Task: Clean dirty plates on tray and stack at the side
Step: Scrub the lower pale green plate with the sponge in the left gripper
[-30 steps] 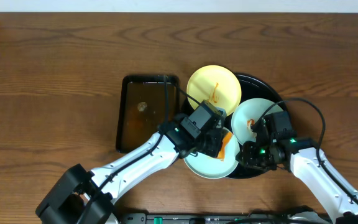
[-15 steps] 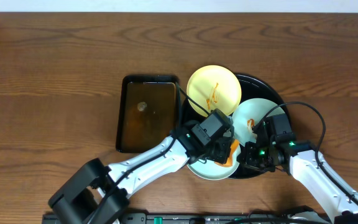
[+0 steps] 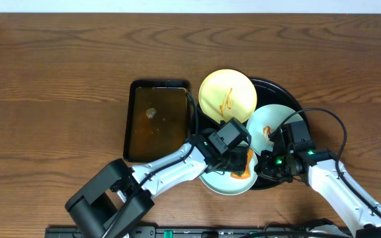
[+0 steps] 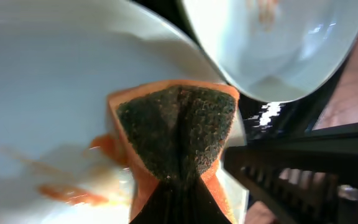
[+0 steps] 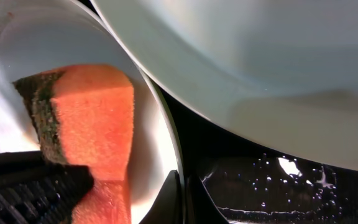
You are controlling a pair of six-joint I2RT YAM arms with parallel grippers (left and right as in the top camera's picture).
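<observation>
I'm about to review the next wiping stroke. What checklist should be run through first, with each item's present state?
1. Left gripper grips the sponge: ok, the sponge is pinched and folded.
2. Sponge is over the front plate: ok.
3. Right gripper steadies the front plate: ok, it is shut on the rim.
4. Front plate is clean: not ok, it shows orange smears.
5. Yellow plate and the second mint plate are clean: not ok, both show sauce marks.
6. Stack started beside the tray: not ok, no plate has been set aside.
</observation>
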